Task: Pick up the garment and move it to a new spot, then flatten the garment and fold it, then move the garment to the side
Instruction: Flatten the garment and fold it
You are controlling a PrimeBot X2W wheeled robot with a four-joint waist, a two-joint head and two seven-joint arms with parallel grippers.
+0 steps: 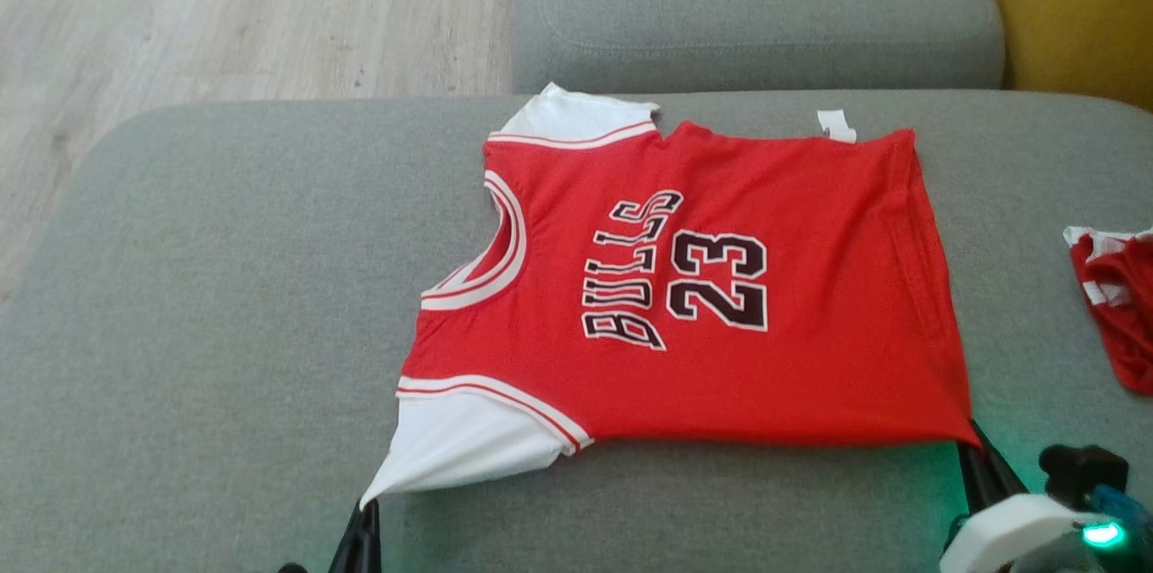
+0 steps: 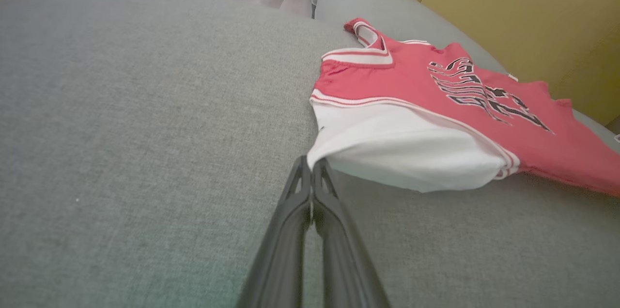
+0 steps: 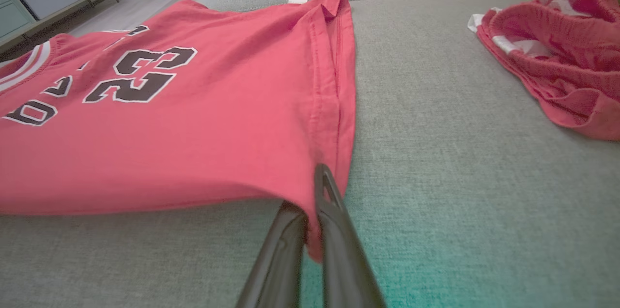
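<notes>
Red-and-white basketball jersey (image 1: 703, 303) lies nearly flat on a grey fabric sofa cushion (image 1: 225, 285), left fingers (image 2: 295, 201) clenched on its white sleeve (image 2: 402, 148), right fingers (image 3: 334, 221) on its red hem (image 3: 329, 104); folding and moving aside apparently remain.

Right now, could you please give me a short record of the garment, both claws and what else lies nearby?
garment: red jersey, spread print-up on the grey cushion
left claw: shut on the jersey's white sleeve corner
right claw: shut on its red hem corner
folded: not yet
nearby: second red garment, crumpled, apart at the robot's right
</notes>
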